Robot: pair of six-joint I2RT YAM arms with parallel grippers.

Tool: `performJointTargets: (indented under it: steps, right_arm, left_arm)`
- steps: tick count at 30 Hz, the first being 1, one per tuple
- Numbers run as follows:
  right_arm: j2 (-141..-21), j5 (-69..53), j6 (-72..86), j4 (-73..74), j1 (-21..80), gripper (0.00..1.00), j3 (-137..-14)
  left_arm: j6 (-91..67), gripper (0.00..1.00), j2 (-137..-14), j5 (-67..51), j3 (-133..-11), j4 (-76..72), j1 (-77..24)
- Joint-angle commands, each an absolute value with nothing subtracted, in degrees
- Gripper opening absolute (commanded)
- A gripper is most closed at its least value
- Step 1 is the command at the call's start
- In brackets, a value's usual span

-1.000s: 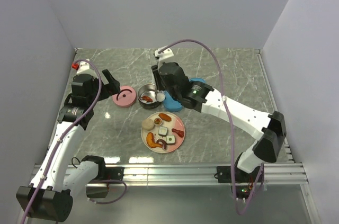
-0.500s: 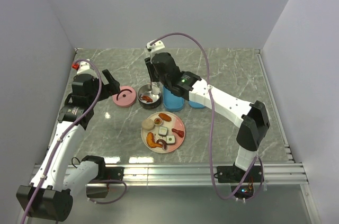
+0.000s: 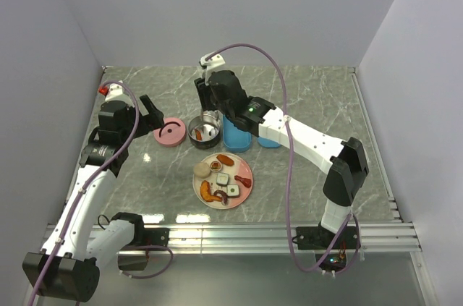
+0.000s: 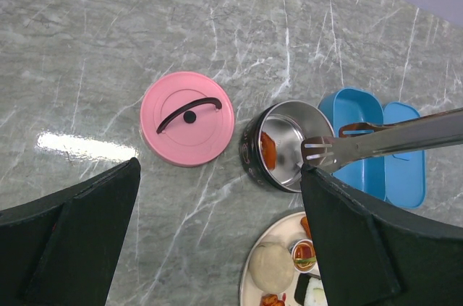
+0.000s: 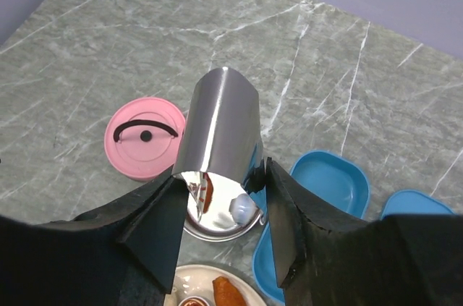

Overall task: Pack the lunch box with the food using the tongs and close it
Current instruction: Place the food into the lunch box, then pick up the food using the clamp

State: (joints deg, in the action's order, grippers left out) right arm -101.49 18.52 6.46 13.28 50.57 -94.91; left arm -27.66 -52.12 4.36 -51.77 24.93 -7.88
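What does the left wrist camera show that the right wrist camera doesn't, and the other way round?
Only left wrist: the tongs' forked tips from the side, over the steel bowl, and a beige bun on the plate. Only right wrist: the right gripper clamping the tongs' joined end. Both: the pink lid, the bowl, the blue tubs, the plate's edge, the marble table.

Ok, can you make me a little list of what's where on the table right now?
tongs: in the right fingers, tips over the steel pot
steel pot: open, an orange piece inside
pink lid: flat on the table, left of the pot
plate: near the pot, food pieces on it
blue boxes: right of the pot
left fingers: wide open, holding nothing
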Motion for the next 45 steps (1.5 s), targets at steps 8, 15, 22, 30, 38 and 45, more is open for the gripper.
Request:
performJointTargets:
  steps: [8, 15, 22, 30, 38, 45]
  right_arm:
    - [-96.4, 18.1, 6.1, 9.0, 50.0, 0.52, -93.3]
    - [-88.3, 17.2, 8.4, 9.5, 50.4, 0.5, -85.6]
    - [-77.4, 16.1, 12.8, 10.5, 52.1, 0.49, -73.8]
    - [-73.7, 17.7, 17.0, 12.4, 56.2, 0.49, -67.7]
    - [-73.7, 19.9, 18.5, 14.8, 59.2, 0.48, -66.8]
    - [-73.4, 21.3, 20.1, 15.6, 61.1, 0.48, -64.4]
  left_arm:
    - [-27.3, 0.99, -51.0, 5.1, -53.8, 25.0, -8.1]
    - [-27.7, 1.0, -50.4, 5.2, -52.9, 25.0, -8.1]
    - [-28.5, 0.99, -49.5, 4.6, -51.3, 24.8, -8.1]
    - [-28.9, 0.99, -47.7, 4.7, -49.7, 25.8, -8.1]
    - [-29.4, 0.99, -45.9, 5.4, -48.8, 26.8, -8.1]
    - [-29.3, 0.99, -45.8, 5.3, -48.6, 26.9, -8.1]
